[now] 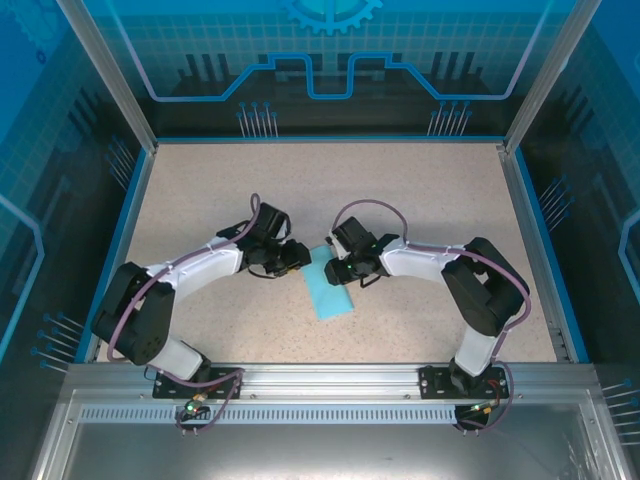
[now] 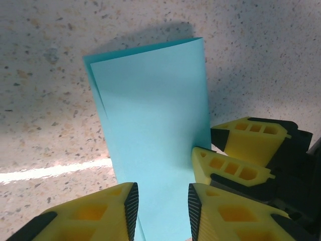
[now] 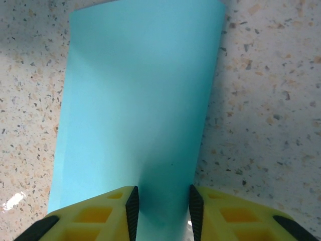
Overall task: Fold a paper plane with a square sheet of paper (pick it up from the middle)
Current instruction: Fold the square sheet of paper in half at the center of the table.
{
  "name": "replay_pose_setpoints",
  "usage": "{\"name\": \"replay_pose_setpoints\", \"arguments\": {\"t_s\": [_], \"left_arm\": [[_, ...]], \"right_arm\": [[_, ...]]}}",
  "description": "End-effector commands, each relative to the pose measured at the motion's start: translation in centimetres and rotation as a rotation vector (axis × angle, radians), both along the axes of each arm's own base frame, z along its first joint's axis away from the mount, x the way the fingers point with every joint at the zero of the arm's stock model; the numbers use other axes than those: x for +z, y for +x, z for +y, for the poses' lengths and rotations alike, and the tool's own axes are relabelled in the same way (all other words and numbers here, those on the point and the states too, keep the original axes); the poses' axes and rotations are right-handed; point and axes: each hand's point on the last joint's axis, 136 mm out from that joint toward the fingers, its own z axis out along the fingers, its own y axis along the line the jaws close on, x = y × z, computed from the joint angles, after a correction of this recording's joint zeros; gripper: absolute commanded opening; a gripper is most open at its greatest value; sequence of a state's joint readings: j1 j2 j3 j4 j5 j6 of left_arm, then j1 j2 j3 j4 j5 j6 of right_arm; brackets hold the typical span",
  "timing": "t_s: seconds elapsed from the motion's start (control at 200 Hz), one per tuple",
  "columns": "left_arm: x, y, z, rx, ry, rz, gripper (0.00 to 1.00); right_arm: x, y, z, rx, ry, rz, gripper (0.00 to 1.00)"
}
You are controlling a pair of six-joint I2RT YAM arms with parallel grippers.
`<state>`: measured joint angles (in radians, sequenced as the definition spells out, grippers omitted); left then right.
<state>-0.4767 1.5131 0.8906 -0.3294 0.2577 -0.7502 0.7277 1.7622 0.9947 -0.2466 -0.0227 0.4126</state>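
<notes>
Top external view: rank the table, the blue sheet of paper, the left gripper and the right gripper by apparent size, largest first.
1. table
2. left gripper and right gripper: they look about alike, so I give them no order.
3. sheet of paper, folded and partly covered

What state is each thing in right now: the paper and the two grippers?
Sheet of paper: folded in half, layers slightly offset, lying on the table, not yet a plane.
Left gripper: open, fingers apart over one end of the paper.
Right gripper: open, fingers apart at the paper's long side edge.
</notes>
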Motion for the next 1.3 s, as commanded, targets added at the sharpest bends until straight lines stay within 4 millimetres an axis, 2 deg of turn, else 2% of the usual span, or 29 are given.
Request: {"name": "replay_pose_setpoints", "arguments": {"t_s": [0.0,0.34,0.54,1.045,1.295], "left_arm": [[0.0,-0.5,1.0,0.014,0.016,-0.002,0.35],[-0.2,-0.8,1.2,0.019,0.010,0.009,0.39],[-1.1,-1.1,1.2,0.037,-0.001,0.028,0.40],[-3.2,-1.4,0.8,0.050,-0.017,0.062,0.36],[-3.5,-1.3,0.4,0.040,-0.024,0.065,0.36]], "right_arm": [[-0.4,-0.2,0.5,-0.012,-0.015,0.021,0.35],[-0.9,-0.2,0.7,-0.038,-0.032,0.038,0.35],[-1.0,-0.6,0.9,-0.024,-0.025,0.037,0.36],[-1.2,-1.0,1.3,-0.040,-0.025,0.053,0.37],[-1.4,-0.9,0.9,-0.085,-0.039,0.068,0.37]]}}
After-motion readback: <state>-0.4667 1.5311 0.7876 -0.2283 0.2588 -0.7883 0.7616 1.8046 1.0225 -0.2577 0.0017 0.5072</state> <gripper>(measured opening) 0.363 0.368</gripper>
